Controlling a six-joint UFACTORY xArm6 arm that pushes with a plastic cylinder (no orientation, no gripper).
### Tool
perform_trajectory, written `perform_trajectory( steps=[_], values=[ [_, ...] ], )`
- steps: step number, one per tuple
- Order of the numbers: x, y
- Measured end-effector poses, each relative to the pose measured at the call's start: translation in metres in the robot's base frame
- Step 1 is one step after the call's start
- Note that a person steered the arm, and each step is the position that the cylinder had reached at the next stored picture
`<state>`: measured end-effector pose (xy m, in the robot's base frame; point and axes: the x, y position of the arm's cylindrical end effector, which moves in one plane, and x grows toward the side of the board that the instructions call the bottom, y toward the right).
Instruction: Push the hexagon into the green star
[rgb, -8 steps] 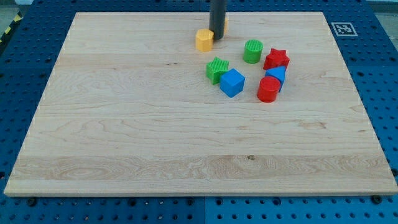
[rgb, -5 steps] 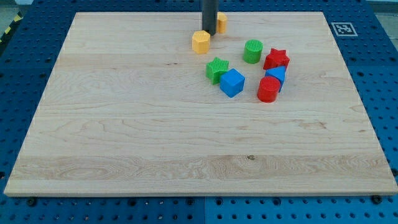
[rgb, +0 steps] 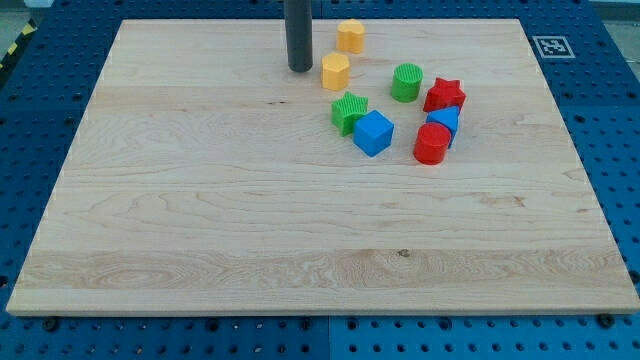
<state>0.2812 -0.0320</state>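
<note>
Our bare rod's tip grips nothing, standing just left of one yellow hexagon block, itself just above one green star block on our wooden board.

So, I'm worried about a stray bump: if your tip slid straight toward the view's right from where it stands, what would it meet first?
Most likely the yellow hexagon: it sits just right of my tip, about level with it, nothing between them. The green star lies lower, off that line.

Eight blocks – two yellow, two green, two blue, two red
</note>
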Motion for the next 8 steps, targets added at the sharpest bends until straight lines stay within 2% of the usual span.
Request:
perform_trajectory(
  steps=[1,3,5,6,8],
  values=[
    [-0.016,0.008],
    [0.014,0.022],
    [-0.01,0.034],
    [0.002,0.054],
    [0.052,0.057]
  ],
)
